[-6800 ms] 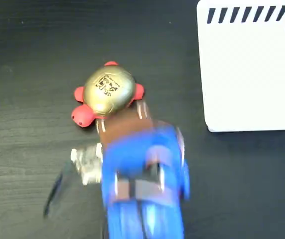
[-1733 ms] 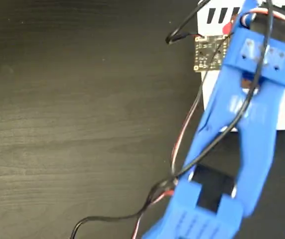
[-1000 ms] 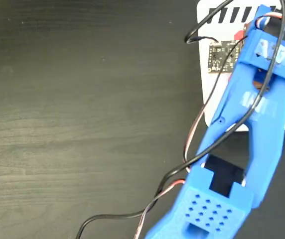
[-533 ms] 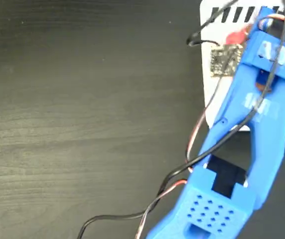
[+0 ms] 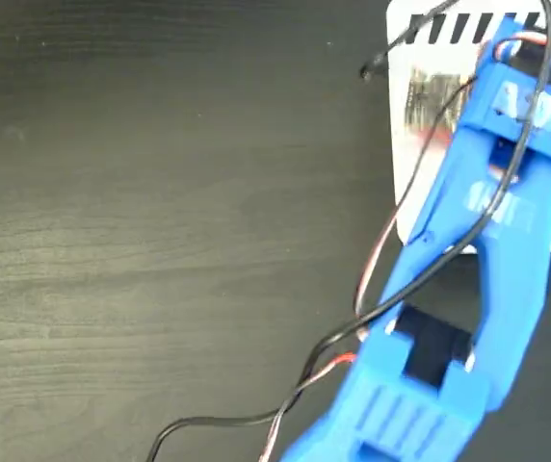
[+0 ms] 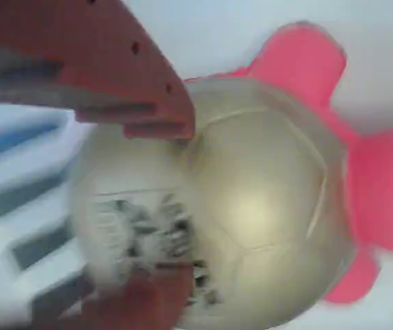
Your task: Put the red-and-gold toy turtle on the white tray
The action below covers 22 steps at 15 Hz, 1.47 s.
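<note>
Brightness: fixed view evenly lit, the dark table (image 5: 160, 241) shows its grain clearly; the wrist view is bright and washed out.
Glare: soft highlight in the middle of the turtle (image 6: 251, 206) shell, wrist view.
Blur, wrist view: everything is soft; the printed mark left of the highlight is smeared, the tray (image 6: 25, 179) stripes further left are streaked, and the red fingers (image 6: 114, 62) are fuzzy-edged.
Blur, fixed view: the patch on the tray (image 5: 406, 207) just left of the arm (image 5: 487, 241) top is motion-smeared; the arm's lower end is slightly soft.
Shadows: faint, no hard edges.
</note>
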Each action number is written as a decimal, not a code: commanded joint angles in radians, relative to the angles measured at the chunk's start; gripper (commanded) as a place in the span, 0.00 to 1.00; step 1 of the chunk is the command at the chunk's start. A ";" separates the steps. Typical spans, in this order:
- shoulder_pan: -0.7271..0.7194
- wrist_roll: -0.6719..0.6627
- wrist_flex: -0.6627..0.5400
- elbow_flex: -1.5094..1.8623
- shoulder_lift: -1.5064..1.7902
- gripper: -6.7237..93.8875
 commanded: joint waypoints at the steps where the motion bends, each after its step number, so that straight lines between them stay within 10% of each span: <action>1: -0.014 0.094 -0.071 0.064 0.227 0.07; 8: -0.242 0.308 0.066 0.150 0.551 0.07; 18: -0.629 0.291 -0.808 1.427 1.281 0.07; 22: -0.655 0.279 -0.900 1.764 1.577 0.07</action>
